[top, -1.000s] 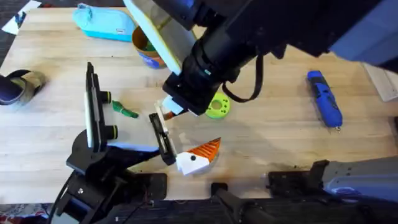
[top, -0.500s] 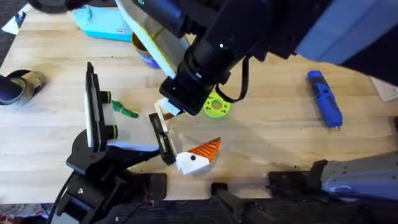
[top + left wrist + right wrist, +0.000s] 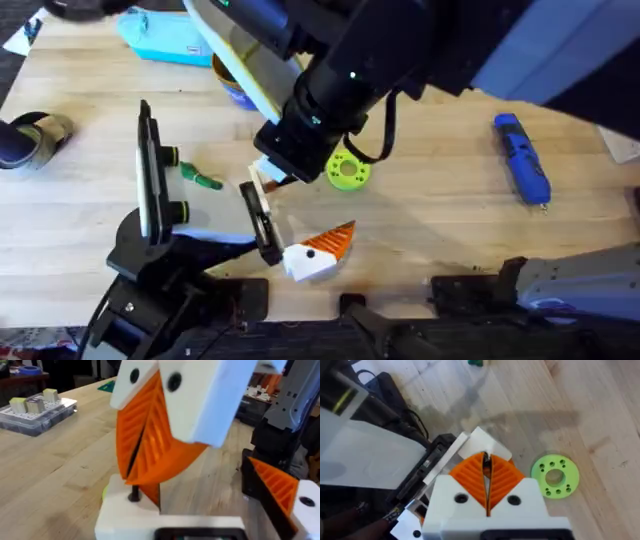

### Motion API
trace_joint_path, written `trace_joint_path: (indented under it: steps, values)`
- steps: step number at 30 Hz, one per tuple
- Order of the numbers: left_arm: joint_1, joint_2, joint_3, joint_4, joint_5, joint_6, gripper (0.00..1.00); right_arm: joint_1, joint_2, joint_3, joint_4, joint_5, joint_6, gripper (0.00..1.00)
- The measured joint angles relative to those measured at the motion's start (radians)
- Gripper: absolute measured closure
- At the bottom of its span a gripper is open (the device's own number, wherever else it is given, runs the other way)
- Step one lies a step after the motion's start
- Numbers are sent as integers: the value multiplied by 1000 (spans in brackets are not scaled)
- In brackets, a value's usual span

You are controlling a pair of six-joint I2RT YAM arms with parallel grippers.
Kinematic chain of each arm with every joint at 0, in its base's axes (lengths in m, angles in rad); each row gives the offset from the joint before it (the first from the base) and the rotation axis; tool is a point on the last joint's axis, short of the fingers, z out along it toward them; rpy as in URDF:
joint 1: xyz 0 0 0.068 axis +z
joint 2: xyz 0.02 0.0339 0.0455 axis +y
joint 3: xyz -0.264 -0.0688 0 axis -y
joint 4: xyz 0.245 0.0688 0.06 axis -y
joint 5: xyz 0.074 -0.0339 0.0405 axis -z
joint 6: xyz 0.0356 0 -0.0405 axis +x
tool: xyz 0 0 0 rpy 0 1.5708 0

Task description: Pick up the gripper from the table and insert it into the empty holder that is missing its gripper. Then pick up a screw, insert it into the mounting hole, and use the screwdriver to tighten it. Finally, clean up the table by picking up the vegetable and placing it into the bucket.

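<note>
Pepper [image 3: 201, 178] lies unmoved on the table [image 3: 90, 70], left of the black holder [image 3: 262, 222]. Over the holder's far end, the right end effector [image 3: 268, 180] has drifted slightly leftward and settled. Its orange pads [image 3: 470, 477] are pressed together, perhaps on a small dark screw; we cannot confirm. The white-and-orange gripper [image 3: 315, 250] stays at the holder's near end. We judge screw placement is underway. Farther right, the screwdriver [image 3: 522, 160] lies untouched.
</note>
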Motion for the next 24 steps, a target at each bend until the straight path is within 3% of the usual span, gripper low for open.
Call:
trace_joint_path:
  steps: [9,12,17,19,24]
  values:
    - [0,2,0,-1,-3,-18,14,0,31,6,9,-1,1,972]
    - [0,2,0,-1,-3,-20,14,0,31,6,8,-1,6,694]
    - [0,1,0,0,-3,-22,14,-12,30,11,2,29,6,71]
    - [0,1,0,0,-1,-19,14,-21,29,20,1,29,4,11]
    - [0,1,0,0,1,-15,14,-29,13,54,-1,22,4,5]
